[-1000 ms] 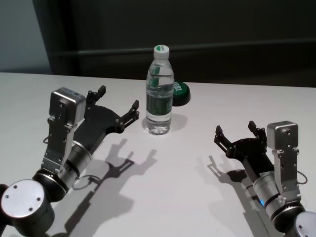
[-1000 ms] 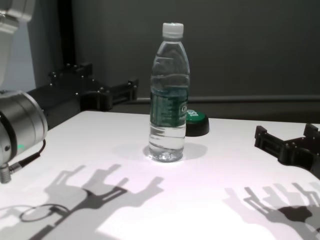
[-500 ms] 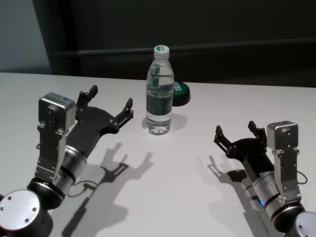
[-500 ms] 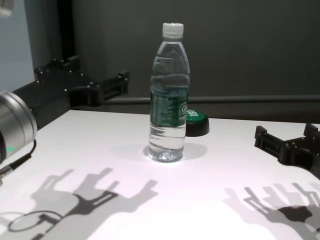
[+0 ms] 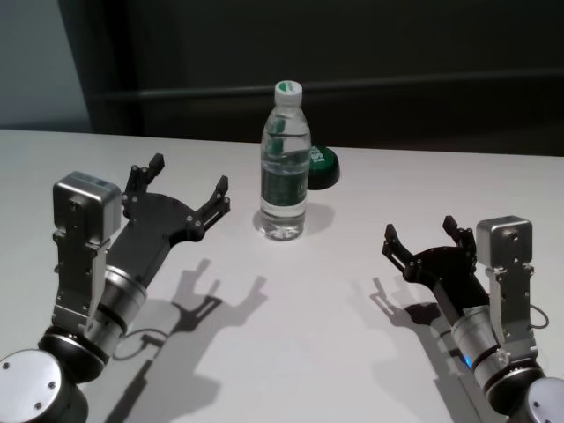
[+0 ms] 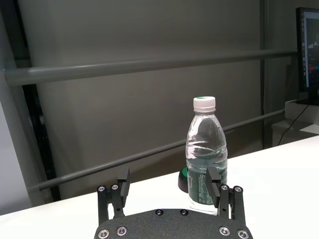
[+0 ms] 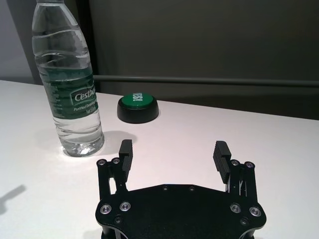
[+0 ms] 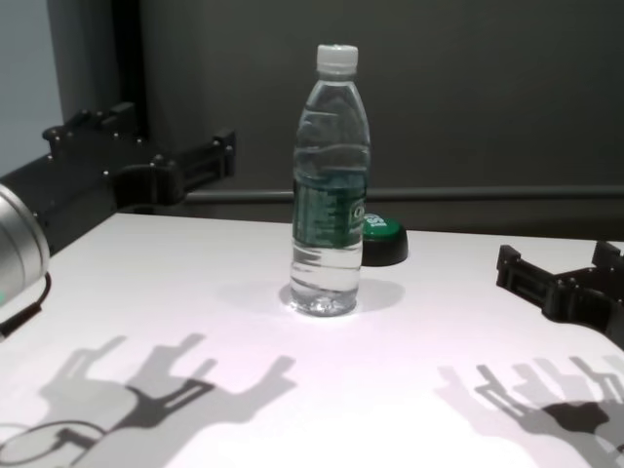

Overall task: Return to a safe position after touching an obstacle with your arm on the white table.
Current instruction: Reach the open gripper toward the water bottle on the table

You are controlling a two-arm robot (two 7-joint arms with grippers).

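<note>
The obstacle, a clear water bottle (image 5: 285, 167) with a white cap and a green label, stands upright on the white table (image 5: 300, 344). My left gripper (image 5: 189, 174) hovers open to the left of the bottle, a clear gap between its nearer fingertip and the bottle. The left wrist view shows the bottle (image 6: 206, 154) beyond one finger of this gripper (image 6: 168, 177), nothing between the fingers. At the right, my right gripper (image 5: 419, 227) is open and empty, low over the table and well apart from the bottle (image 7: 70, 84).
A low black button with a green top (image 5: 322, 163) sits just behind and right of the bottle. A dark wall with a horizontal rail runs along the table's far edge. Shadows of both grippers fall on the tabletop.
My left arm has drawn back to the left, widening the gap between its gripper and the bottle. The bottle stays upright in place. The right arm has not moved.
</note>
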